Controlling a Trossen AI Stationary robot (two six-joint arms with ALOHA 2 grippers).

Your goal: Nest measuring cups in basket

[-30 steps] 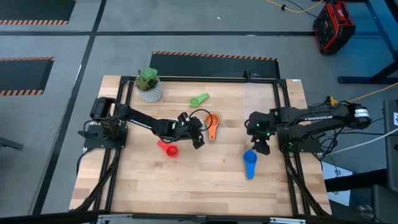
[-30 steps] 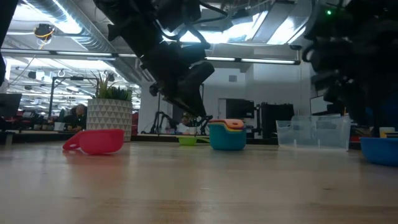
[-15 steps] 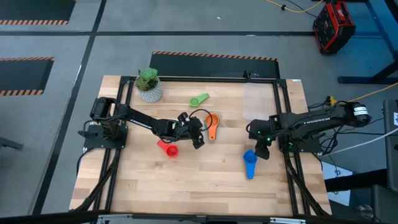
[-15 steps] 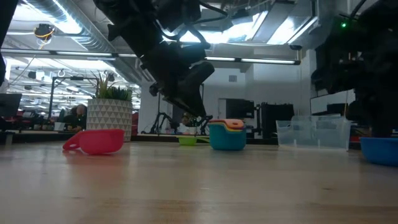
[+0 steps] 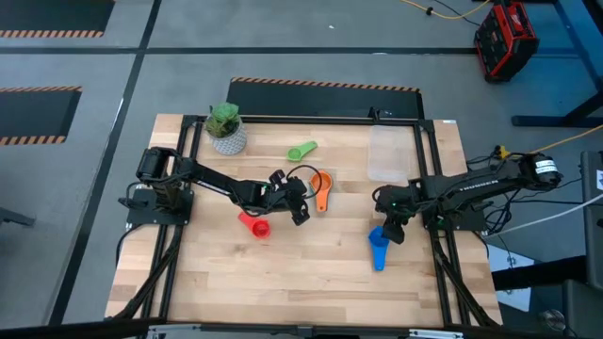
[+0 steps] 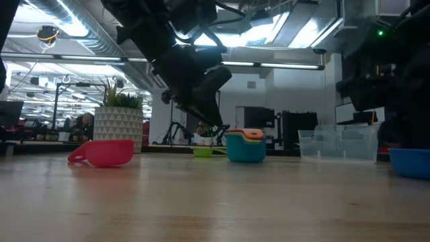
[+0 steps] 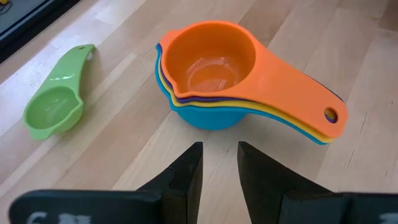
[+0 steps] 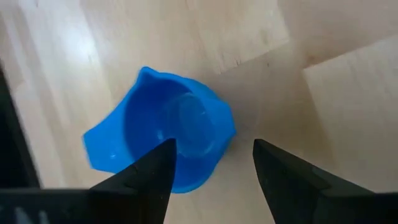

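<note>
While both arms hang low over the desk (image 5: 311,282), the scene reads as follows.
Nested cups: an orange-topped stack (image 5: 321,185) sits just above centre of the high view, orange over yellow, purple and blue layers, handles fanned together.
Blue cup: a lone blue cup (image 5: 378,242) lies lower right of centre, handle toward the bottom edge.
Red cup: a red cup (image 5: 253,224) lies left of centre, below the left arm.
Green cup: a small green cup (image 5: 301,151) lies above the stack, apart from it.
Basket: the clear basket (image 5: 390,154) stands upper right, holding no cup.
Right end effector: (image 5: 393,229) fingers spread wide, one over the blue cup's bowl, the other outside its rim, not gripping.
Left end effector: (image 5: 299,213) fingers narrowly parted, empty, just beside the stack.
Plant: a potted plant (image 5: 226,128) stands upper left.
</note>
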